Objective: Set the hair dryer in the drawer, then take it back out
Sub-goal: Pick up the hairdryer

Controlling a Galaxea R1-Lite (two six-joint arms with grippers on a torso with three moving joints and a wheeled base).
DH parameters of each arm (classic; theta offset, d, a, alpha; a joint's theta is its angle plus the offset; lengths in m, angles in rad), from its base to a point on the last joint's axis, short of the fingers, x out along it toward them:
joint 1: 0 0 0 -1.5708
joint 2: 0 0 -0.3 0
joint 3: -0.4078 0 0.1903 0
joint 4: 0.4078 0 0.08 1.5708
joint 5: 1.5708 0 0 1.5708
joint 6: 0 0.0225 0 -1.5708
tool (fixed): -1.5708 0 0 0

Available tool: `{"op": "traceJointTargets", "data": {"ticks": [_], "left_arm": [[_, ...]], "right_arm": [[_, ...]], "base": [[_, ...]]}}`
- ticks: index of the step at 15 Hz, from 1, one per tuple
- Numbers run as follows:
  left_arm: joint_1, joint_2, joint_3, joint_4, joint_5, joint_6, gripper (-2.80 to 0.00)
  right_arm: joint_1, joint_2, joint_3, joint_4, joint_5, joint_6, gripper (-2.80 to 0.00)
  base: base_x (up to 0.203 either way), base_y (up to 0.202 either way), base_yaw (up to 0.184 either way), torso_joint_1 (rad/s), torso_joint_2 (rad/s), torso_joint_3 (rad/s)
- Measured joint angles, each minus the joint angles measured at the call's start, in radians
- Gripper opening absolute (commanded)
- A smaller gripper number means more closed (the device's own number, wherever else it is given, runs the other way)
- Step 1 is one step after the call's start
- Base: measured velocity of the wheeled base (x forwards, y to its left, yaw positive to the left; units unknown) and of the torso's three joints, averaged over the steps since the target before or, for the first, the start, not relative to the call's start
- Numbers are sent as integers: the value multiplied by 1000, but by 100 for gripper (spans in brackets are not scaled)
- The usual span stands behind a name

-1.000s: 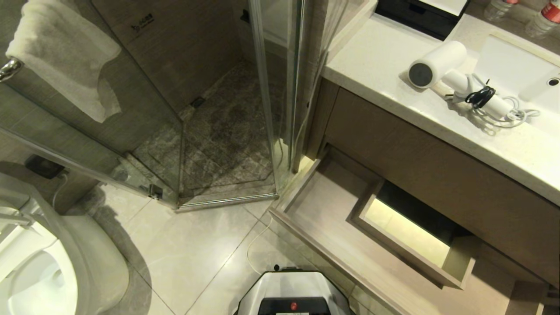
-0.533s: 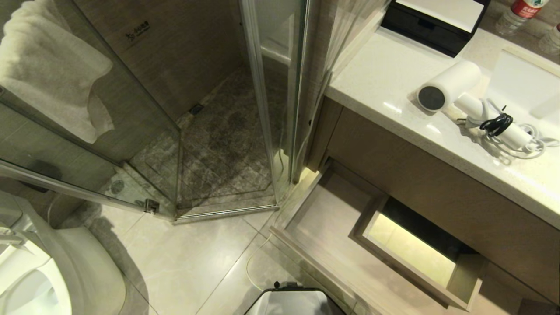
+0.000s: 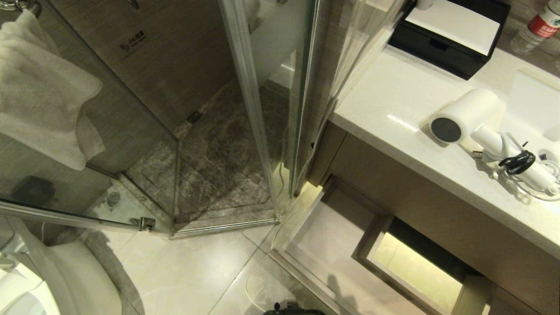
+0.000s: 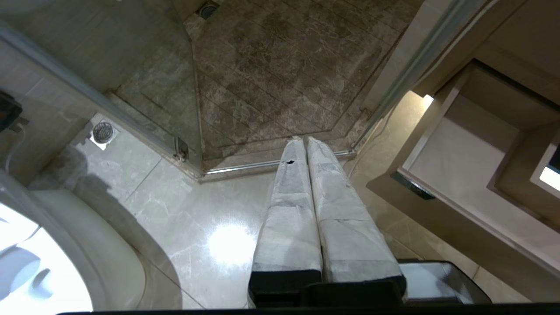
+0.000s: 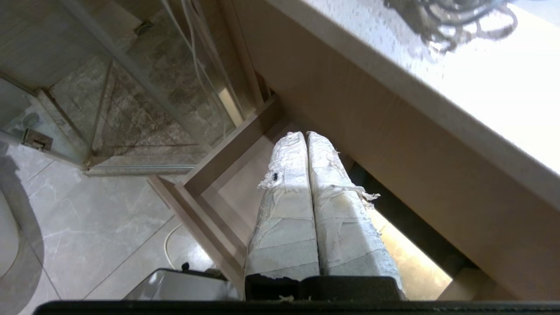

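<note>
- Left tool [image 4: 305,141] fingers pressed together, nothing between them; hangs over the floor tiles [image 4: 183,218] near the corner of the glass shower enclosure [image 4: 271,87].
- Right tool [image 5: 305,134] also fully closed, gripping nothing; taped fingers [image 5: 286,197] point at the open drawer [image 5: 245,183] below the worktop edge [image 5: 393,74].
- Neither arm shows in the head view.
- Hair dryer [image 3: 466,114] lies on its side on the white worktop [image 3: 393,96], right part of the head view, dark grey round end facing the front edge, handle running away to the right.
- Cord [image 3: 531,175] bundled at the handle, black tie [image 3: 518,162] around it; the cord's tangle shows blurred in the right wrist view [image 5: 455,13].
- Drawer [image 3: 319,240] pulled out under the worktop, light wood-grain, nothing visible inside; boxed cut-out [image 3: 411,267] at the middle of its back, lit yellowish inside.
- Taller wood panel [image 3: 437,210] sits between worktop and drawer.
- Black box with white top [image 3: 450,30] at the back of the worktop, well apart from the dryer.
- Bottle with red label [image 3: 536,28] at the top right corner; sink basin [image 3: 533,100] just beside the dryer.
- White towel [image 3: 39,96] hangs on the glass at left; toilet [image 3: 43,280] at bottom left.
- Thin white cable [image 3: 258,271] lies on the floor by the drawer's corner.
</note>
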Motion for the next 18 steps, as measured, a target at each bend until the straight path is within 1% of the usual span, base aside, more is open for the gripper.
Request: {"op": "traceJointTargets", "data": {"ticks": [5,7,18], "left_arm": [[0,0,0,0,0,0,-280],[0,0,0,0,0,0,-280],[0,0,0,0,0,0,-280]], "right_arm": [[0,0,0,0,-2,-1,-280],[1,0,0,1,0,-9,-280],[0,0,0,2,-2,-16,-280]], "base": [[0,0,0,326,-190,137],[0,0,0,156,-91,48],[0,0,0,5,-4,6]]}}
